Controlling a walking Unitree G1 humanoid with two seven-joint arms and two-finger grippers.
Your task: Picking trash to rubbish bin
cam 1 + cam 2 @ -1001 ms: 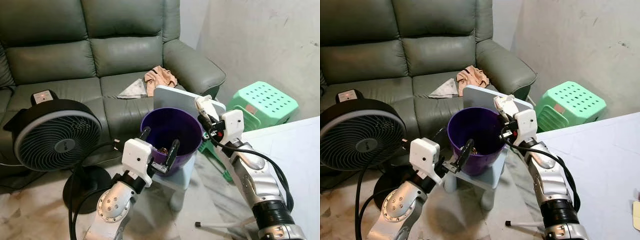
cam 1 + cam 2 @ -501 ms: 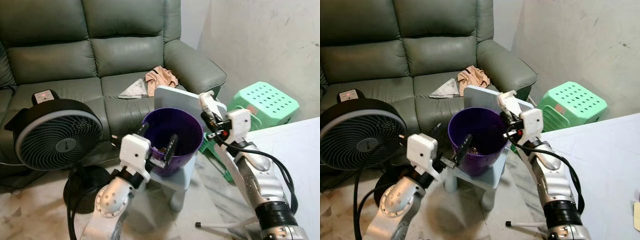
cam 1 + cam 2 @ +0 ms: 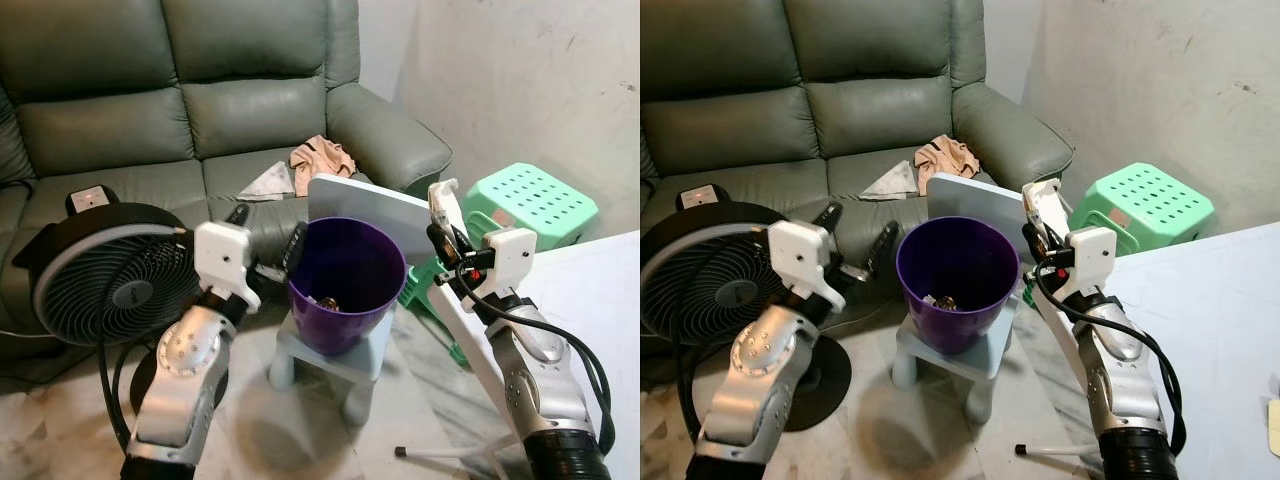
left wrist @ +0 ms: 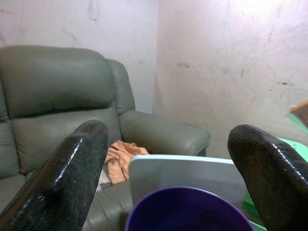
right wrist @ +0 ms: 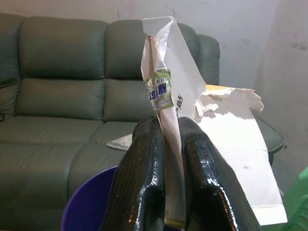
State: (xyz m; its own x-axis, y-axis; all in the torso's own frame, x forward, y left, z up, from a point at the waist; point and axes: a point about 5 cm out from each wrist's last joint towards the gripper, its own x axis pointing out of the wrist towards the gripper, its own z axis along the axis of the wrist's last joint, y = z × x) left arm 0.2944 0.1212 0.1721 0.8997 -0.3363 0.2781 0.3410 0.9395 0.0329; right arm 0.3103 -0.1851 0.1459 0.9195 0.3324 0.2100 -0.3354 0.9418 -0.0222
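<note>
A purple rubbish bin [image 3: 345, 300] stands on a small pale chair [image 3: 330, 360] in front of the sofa, with a few small brown scraps [image 3: 327, 301] at its bottom. My left gripper [image 3: 268, 235] is open and empty, just left of the bin's rim; the left wrist view looks between its fingers [image 4: 72, 168] at the bin [image 4: 187, 211]. My right gripper [image 3: 447, 240] hovers to the right of the bin's rim. It is shut on a torn white paper envelope [image 5: 192, 106], which sticks up above the fingertips [image 5: 144, 149].
A black floor fan [image 3: 100, 280] stands at the left, close behind my left arm. The small chair's pale backrest stands behind the bin. The grey sofa [image 3: 150, 110] holds a cloth [image 3: 320, 155] and a paper [image 3: 268, 180]. At the right are a green stool [image 3: 525, 200] and a white table [image 3: 600, 290].
My left gripper has drawn back from the bin's front rim, up and to the left. My right gripper with the envelope has shifted right, away from the rim.
</note>
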